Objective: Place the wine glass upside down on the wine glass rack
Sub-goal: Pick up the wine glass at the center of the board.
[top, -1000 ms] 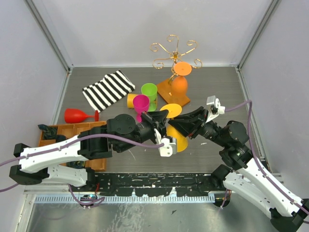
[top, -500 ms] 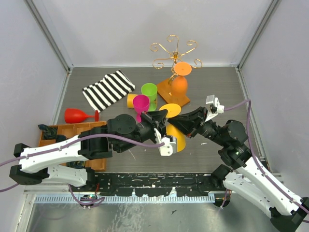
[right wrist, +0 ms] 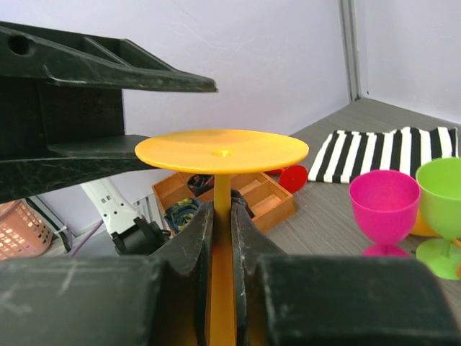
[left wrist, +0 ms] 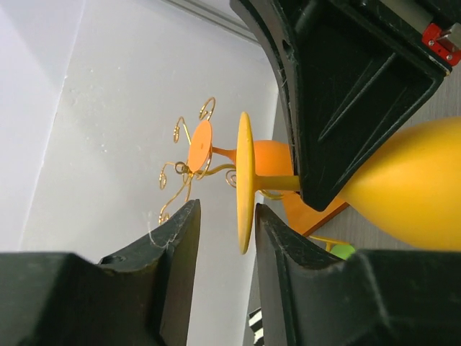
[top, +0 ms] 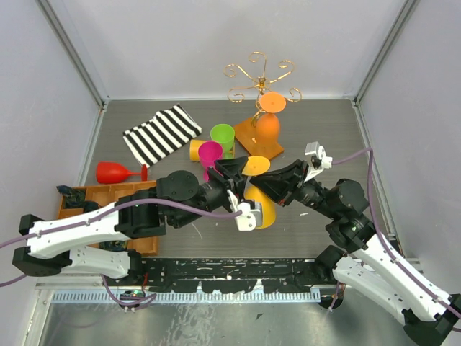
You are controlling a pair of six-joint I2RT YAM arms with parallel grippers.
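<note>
Right gripper (right wrist: 222, 210): jaws pinch the stem of the yellow-orange wine glass (top: 256, 164) just below its foot.

Left gripper (left wrist: 227, 209): jaws spread. The rim of the glass foot sits in line with the gap between them. Whether either finger touches it cannot be told.

Wine glass: held near the table's centre, between the two grippers. The foot is uppermost and the bowl lies lower, toward 6 o'clock. It is well apart from the wine glass rack (top: 250, 135).

Wine glass rack: stands at 12 o'clock, against the far wall. An orange glass (top: 268, 124) already hangs on it, bowl down.

Other items:
- Magenta cup (top: 210, 153) and green cup (top: 222, 135): just beyond the held glass, at 11 o'clock.
- Striped cloth (top: 162, 133): at 10 o'clock.
- Red glass (top: 115, 172): on its side at 9 o'clock.
- Compartmented tray (top: 108, 194): at 8 o'clock.
</note>
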